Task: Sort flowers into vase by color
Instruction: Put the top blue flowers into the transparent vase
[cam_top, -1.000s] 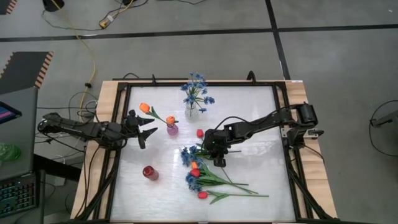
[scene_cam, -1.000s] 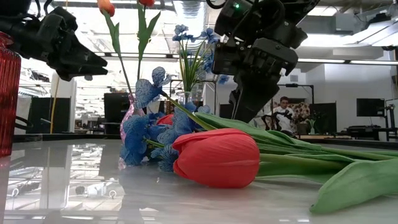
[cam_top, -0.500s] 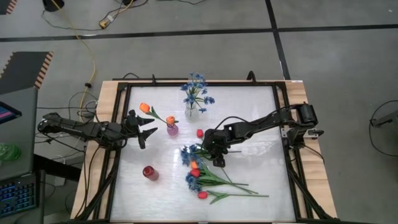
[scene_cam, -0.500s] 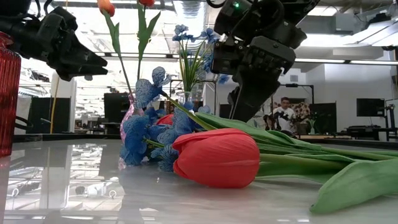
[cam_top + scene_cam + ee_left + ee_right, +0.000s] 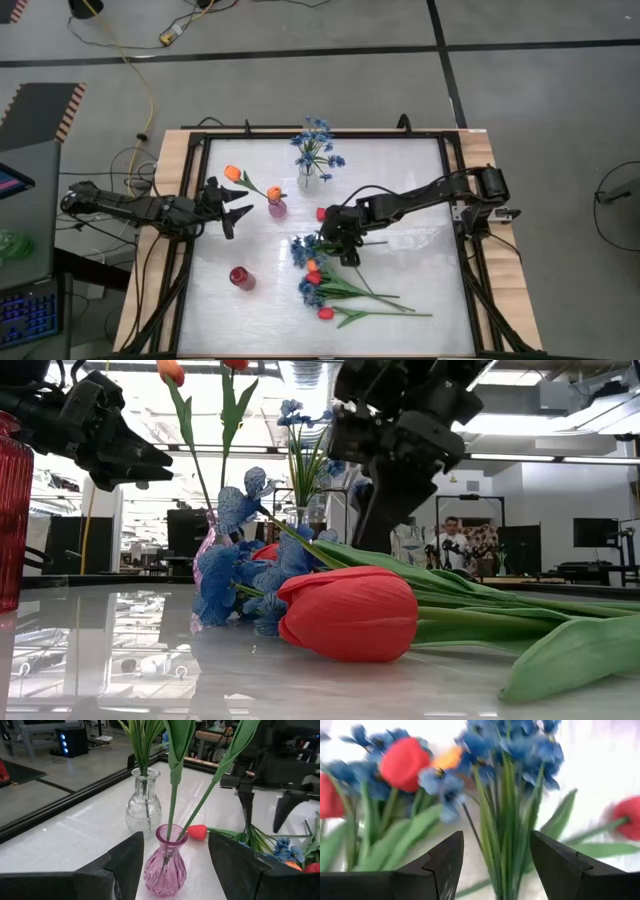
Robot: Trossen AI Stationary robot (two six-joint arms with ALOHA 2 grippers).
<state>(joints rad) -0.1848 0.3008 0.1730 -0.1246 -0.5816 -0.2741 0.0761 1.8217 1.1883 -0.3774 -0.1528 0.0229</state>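
Note:
Loose flowers [image 5: 330,280] lie in a heap on the white table: blue sprigs [image 5: 303,248], red and orange buds, long green stems. Another red tulip [image 5: 321,213] lies apart. A pink vase [image 5: 277,208] holds two orange tulips [image 5: 232,172]. A clear vase [image 5: 308,181] holds blue blossoms. A red vase [image 5: 241,277] stands alone. My right gripper [image 5: 495,865] hangs open, slanting down over the heap, its fingers either side of a blue sprig's stems [image 5: 506,845]; I cannot tell whether they touch. My left gripper [image 5: 235,208] waits open, left of the pink vase [image 5: 165,865].
A black frame [image 5: 196,150] runs round the white table top. The red tulip [image 5: 350,610] nearest the low camera lies on its side with leaves trailing right. Bare table lies right of the heap and along the far right. A person sits in the room beyond.
My right gripper has shifted a little toward the table's left over the heap and rolled slightly. The flowers lie where they were.

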